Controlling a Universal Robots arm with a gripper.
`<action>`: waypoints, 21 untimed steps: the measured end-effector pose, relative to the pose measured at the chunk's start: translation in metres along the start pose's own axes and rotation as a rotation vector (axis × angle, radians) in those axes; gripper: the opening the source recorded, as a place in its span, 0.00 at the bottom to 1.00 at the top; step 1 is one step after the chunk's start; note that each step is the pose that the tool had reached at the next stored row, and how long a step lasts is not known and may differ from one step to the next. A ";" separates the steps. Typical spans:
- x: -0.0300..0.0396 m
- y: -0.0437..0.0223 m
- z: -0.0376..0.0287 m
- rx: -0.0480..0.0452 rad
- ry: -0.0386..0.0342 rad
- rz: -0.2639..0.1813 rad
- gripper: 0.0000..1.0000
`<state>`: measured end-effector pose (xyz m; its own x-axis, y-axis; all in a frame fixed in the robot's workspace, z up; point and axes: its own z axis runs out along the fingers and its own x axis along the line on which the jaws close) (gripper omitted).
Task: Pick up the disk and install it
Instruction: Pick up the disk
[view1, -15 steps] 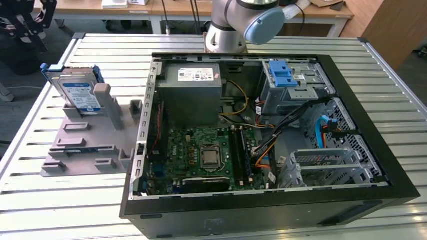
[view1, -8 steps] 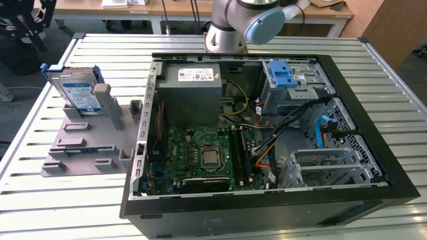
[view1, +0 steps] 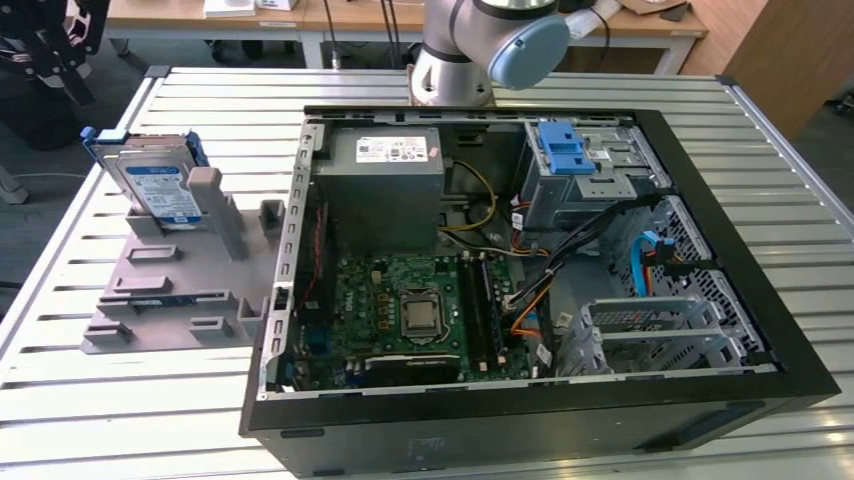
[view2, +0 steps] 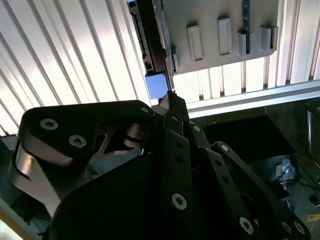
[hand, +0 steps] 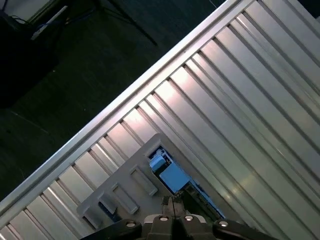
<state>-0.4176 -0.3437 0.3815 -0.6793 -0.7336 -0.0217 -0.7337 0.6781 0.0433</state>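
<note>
**Location.** The disk (view1: 154, 185) stands on edge in a grey holder (view1: 174, 290) on the slatted table (view1: 80, 420). It is outside the computer case (view1: 534, 420), just beside the case wall on the exterior view's left.

**Gripper.** In both wrist views the gripper (view2: 170, 97) (hand: 172, 202) hangs well above the holder, clear of the case. Its jaws are drawn together tip to tip with nothing between them.

**Handling (judged).**
- The disk is a rigid metal body. It should be fairly heavy for its size and will not flex.
- The flat faces look smooth and likely slippery, and the labelled face should not be scraped.
- The blue bracket (view1: 96, 140) around the disk is thin plastic and probably bends under load.

**Grip point (judged).** Pinch across the two flat faces at the exposed upper edge, which stands free of the holder, and centre the grip so the weight does not swing. Avoid lifting by the bracket alone.
</note>
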 end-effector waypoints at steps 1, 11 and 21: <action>0.0000 0.0000 0.0001 -0.0003 0.0007 -0.017 0.11; 0.0000 0.0000 0.0005 -0.0037 0.0074 -0.171 0.11; 0.0001 -0.0001 0.0011 -0.0064 0.0136 -0.326 0.11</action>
<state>-0.4176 -0.3437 0.3804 -0.4085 -0.9125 -0.0220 -0.9123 0.4074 0.0425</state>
